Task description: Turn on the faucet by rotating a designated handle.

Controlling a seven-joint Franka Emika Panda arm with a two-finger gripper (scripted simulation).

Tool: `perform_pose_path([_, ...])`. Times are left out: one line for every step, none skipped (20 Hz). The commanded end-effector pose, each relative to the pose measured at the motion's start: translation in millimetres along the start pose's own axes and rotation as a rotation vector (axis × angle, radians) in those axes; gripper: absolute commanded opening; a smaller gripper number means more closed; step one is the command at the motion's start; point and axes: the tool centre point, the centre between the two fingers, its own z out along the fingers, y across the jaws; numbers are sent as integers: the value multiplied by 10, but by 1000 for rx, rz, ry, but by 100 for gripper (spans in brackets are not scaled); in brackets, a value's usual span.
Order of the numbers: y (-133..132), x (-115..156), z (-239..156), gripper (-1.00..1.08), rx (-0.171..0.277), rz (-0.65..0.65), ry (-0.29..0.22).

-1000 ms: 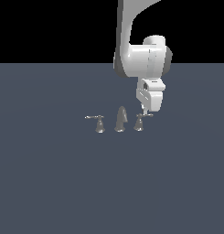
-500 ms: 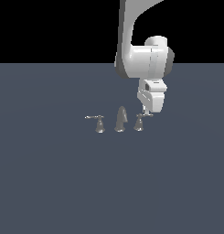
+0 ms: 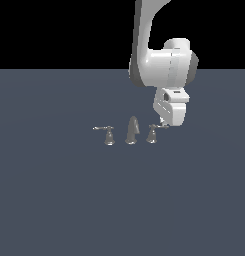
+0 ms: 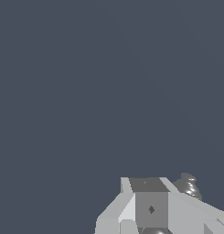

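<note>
Faucet (image 3: 132,131) sits just right of the exterior frame's centre on the table (image 3: 54,200): a tapered spout (image 3: 132,130) between two small levered pieces. My target, the handle (image 3: 153,133), is the rightmost one, its thin lever reaching toward frame right. I judge the turn barely begun, if at all: the lever looks unrotated, and the whole turning is left. My jaws (image 3: 163,122) hang at the lever's outer tip, just above and right of the handle's base, apparently touching or nearly so. Whether they are apart or together, I cannot tell; the wrist view shows only their housing and the handle's flared base (image 4: 189,185) beside it.
</note>
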Motion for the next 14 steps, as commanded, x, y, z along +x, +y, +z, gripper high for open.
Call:
perform_pose_path([1,2,1,-100,0,0,0])
perform_pose_path([30,-2,1,-100,0,1,0])
perform_pose_path([58,-5,1,-100,-1,1,0])
perform_pose_path([87,-8,1,-100,-1,2,0])
perform_pose_path([116,-12,0,-100,-2,3,0])
perform_pose_path([145,-14,1,-100,-2,3,0])
perform_pose_path([175,-17,1,-100,-3,4,0])
perform_pose_path([204,-21,0,-100,-3,4,0])
perform_pose_path([234,-25,0,-100,-3,5,0])
perform_pose_path([264,-27,1,-100,-4,6,0])
perform_pose_path([294,-31,0,-100,-4,6,0])
perform_pose_path([325,-35,0,-100,-5,7,1])
perform_pose_path([356,-37,0,-100,-5,8,1])
perform_pose_path([387,-41,0,-100,-6,8,1])
